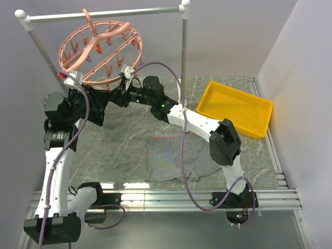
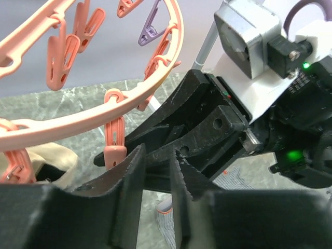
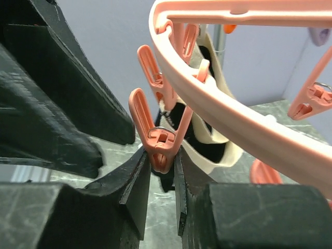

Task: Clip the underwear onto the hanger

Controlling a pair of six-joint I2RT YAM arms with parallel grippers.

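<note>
The right fingers (image 3: pixel 136 192) are closed on the lower end of one salmon-pink clip (image 3: pixel 158 145); the clip dangles from the rim of the hanger (image 3: pixel 218 111), which curves up and away to the right above them; more pink clips hang from that rim further beyond the fingertips. The left fingers (image 2: pixel 129 192) are narrowly parted with nothing between them; the hanger's rim arcs above and ahead of them. The right arm's black fingers, with the pinched clip at their tips, lie straight ahead of the left fingers and very near; whether the two pairs touch cannot be told. A lilac clip (image 2: pixel 150 33) hangs high above the left fingers. The underwear (image 1: pixel 168 161) lies spread flat on the marbled tabletop (image 1: pixel 124 140), well below both pairs of fingers and back towards the arm bases, in neither grip. The hanger hooks over a grey rail (image 1: pixel 104 14) above both pairs of fingers; a yellow tray (image 1: pixel 236 104) sits well off to the right of the right fingers.
</note>
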